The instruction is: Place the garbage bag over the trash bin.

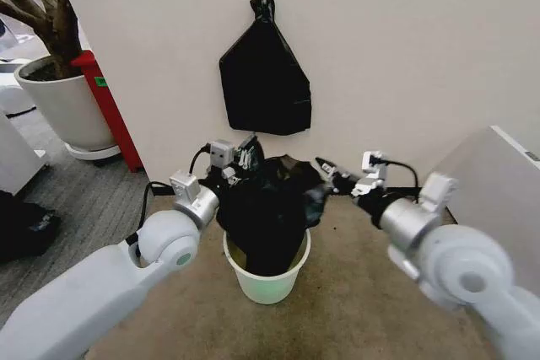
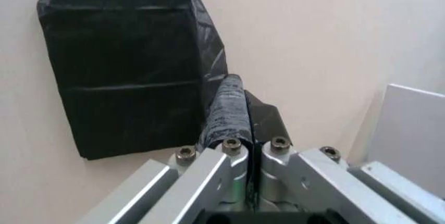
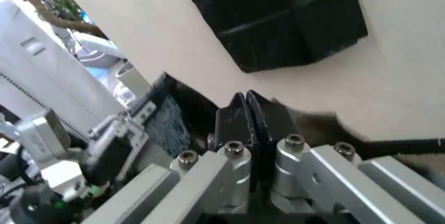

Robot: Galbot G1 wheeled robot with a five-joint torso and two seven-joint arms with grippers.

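The thin, crinkly black plastic garbage bag point(image 1: 268, 208) hangs partly inside the small round cream-white plastic trash bin point(image 1: 267, 280) on the floor. The left gripper point(image 1: 245, 158) pinches its mouth with closed fingers; the right gripper is closed on nothing. The rim looks uncovered, so stretching the bag over it remains.

The right gripper point(image 3: 251, 112) fills the lower middle of the frame, its two black fingers point(image 3: 233, 122) pressed flat together between silver linkage bars, with a fold of the garbage bag point(image 3: 191, 112) just beside them. Beyond it, the left gripper point(image 3: 156, 101) reaches in, gripping the same dark plastic. Behind both, a flat black bag bundle point(image 3: 278, 18) hangs against a cream wall point(image 3: 410, 94), and a potted plant point(image 3: 52, 13) stands far off beside white furniture point(image 3: 49, 62).
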